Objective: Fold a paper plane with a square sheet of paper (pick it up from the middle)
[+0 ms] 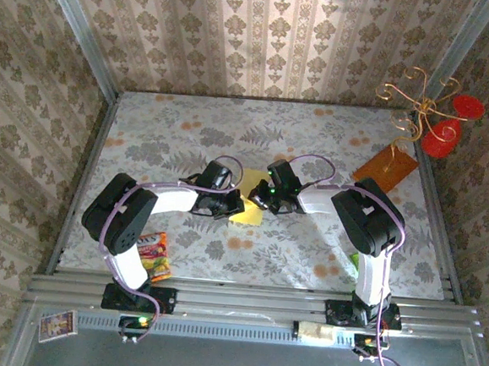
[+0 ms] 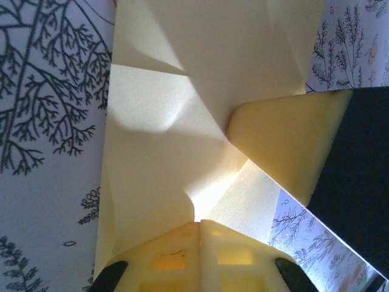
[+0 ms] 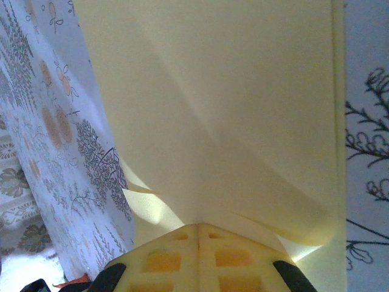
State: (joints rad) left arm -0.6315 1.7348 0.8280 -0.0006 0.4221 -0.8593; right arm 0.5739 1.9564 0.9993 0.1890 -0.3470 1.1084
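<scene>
The square sheet of paper [image 1: 251, 207], pale yellow and partly folded, lies at mid-table between my two grippers. My left gripper [image 1: 232, 206] comes at it from the left. In the left wrist view its jaws are shut [image 2: 200, 222], and a curled flap of the sheet [image 2: 158, 158] runs into the tips. My right gripper [image 1: 261, 203] reaches in from the right. In the right wrist view its jaws are shut [image 3: 199, 225] on raised layers of the sheet [image 3: 231, 109]. The right gripper's finger [image 2: 285, 152] shows in the left wrist view, with creases spreading from its tip.
An orange-brown square board [image 1: 385, 167] lies at the back right, beside a gold wire stand with red discs [image 1: 439, 135]. A colourful snack packet [image 1: 155, 256] sits near the left arm's base. A small card [image 1: 57, 325] lies on the front rail. The flowered tablecloth [image 1: 189, 128] is bare at the back.
</scene>
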